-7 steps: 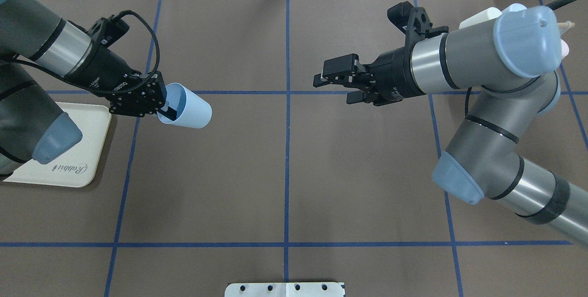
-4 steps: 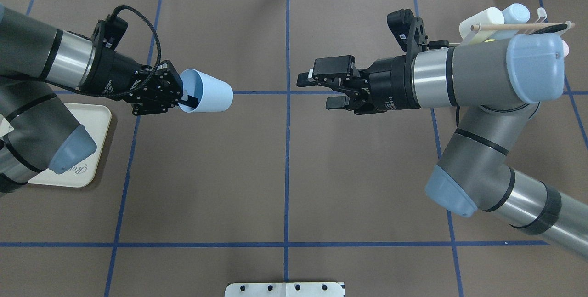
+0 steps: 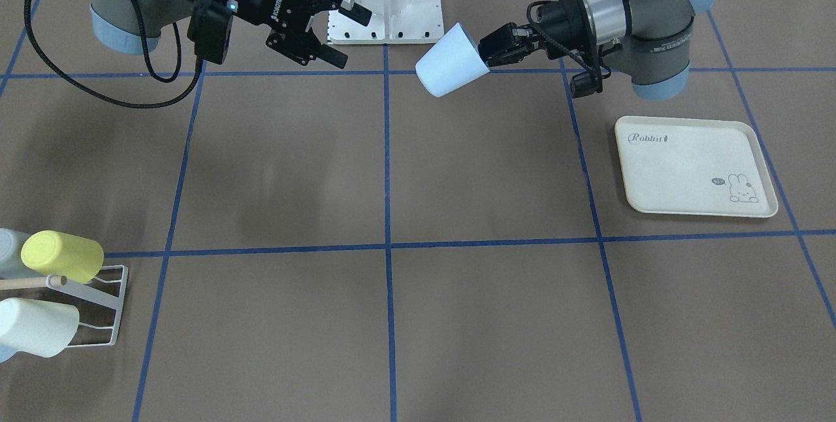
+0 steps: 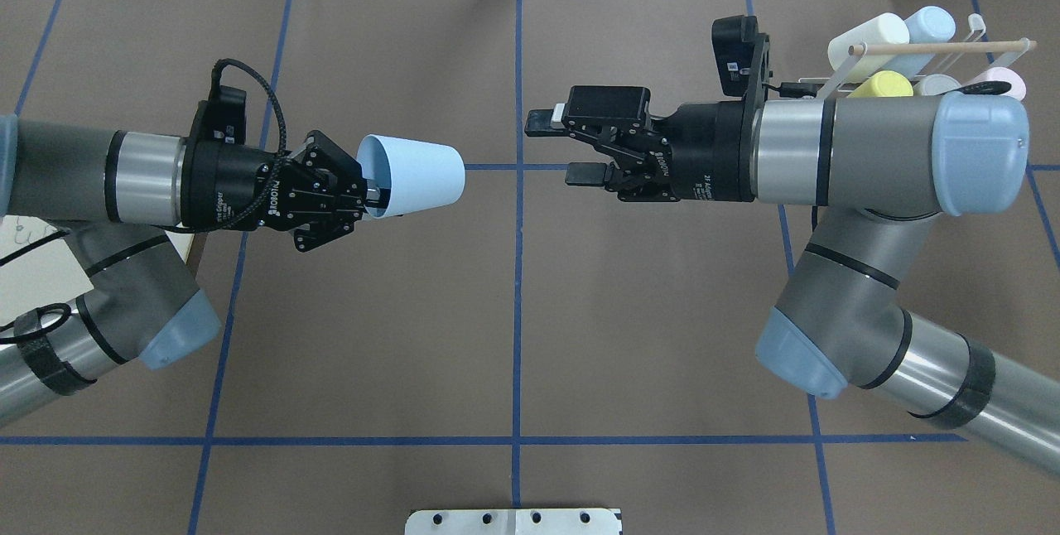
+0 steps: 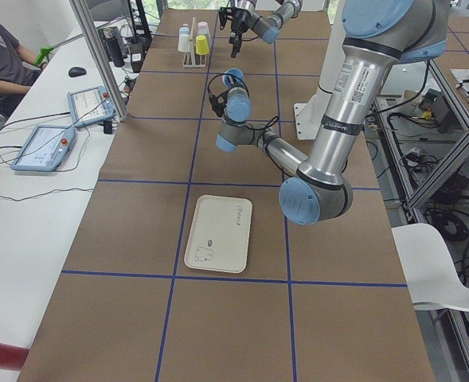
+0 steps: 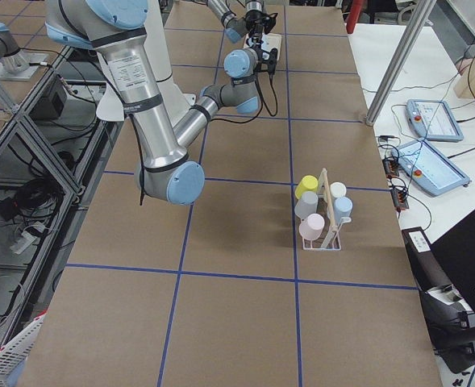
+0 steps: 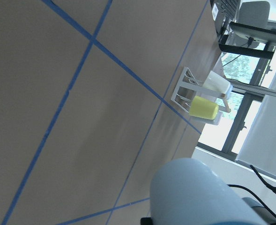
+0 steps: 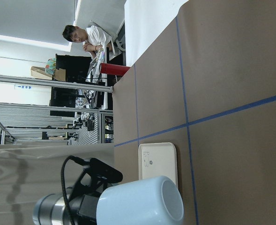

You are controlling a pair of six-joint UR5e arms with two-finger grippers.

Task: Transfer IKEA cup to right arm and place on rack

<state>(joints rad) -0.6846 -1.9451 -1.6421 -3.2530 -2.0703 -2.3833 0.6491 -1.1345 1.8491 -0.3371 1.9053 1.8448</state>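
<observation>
- The left gripper [image 4: 373,194] clamped the rim of the pale blue IKEA cup [image 4: 414,173], with one finger inside the mouth and the other against the outer wall.
- The cup was held on its side above the table, well apart from the rack [image 4: 944,46], its base pointing at the right gripper [image 4: 553,148].
- The right gripper's jaws stood spread and empty, between cup and rack, near the cup's base without touching it.

I am reading "Rabbit" in script on the cream tray [image 3: 692,174], at the right of the front view. "ROBOTIQ" is showing in white on my left claw [image 4: 374,194] and my right claw [image 4: 553,148], mid-frame overhead.
</observation>
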